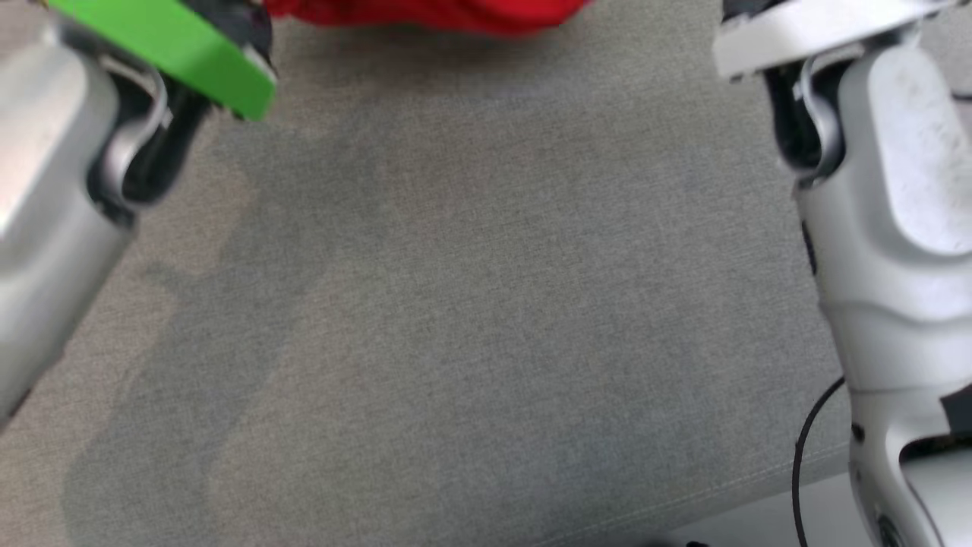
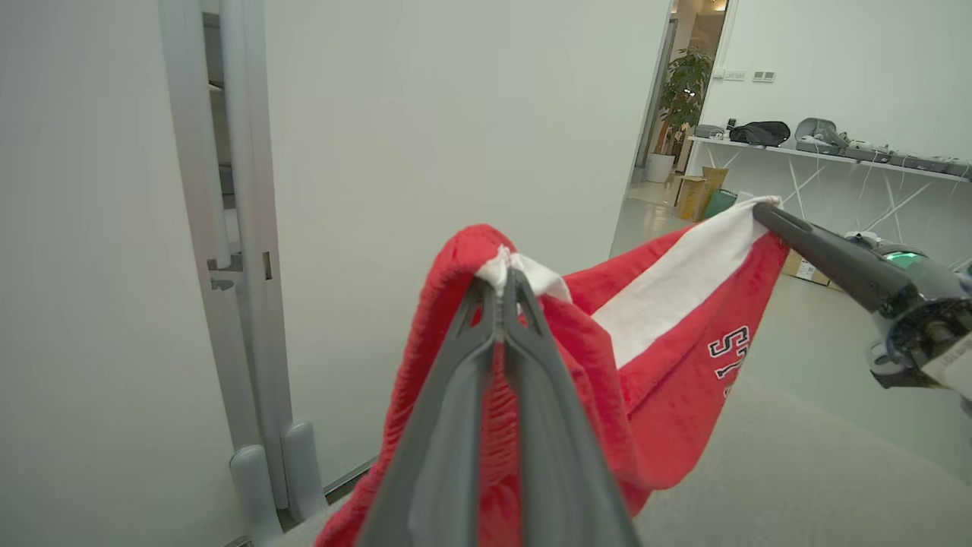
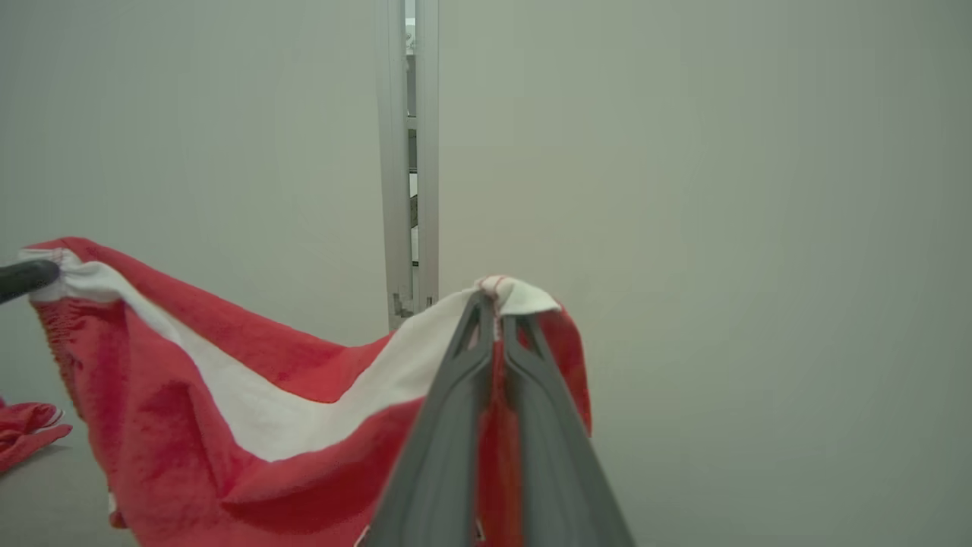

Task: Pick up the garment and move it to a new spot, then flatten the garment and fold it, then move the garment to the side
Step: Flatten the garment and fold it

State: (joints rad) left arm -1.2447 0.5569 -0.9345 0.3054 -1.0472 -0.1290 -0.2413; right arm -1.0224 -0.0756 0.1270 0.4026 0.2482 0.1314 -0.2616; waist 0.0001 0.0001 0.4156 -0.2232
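Holds a red and white garment [image 2: 683, 365] stretched above the grey cushion [image 1: 486, 319], one top corner pinched in the closed left gripper [image 2: 502, 282], the other in the closed right gripper [image 3: 493, 302]; looks picked up, with flattening, folding and setting aside left to do.

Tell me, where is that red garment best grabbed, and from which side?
By the two ends of its white band, one gripper each, coming from the robot's side. The left gripper and right gripper are shut there now, and the red garment hangs spread between them, likely easy to lay flat.
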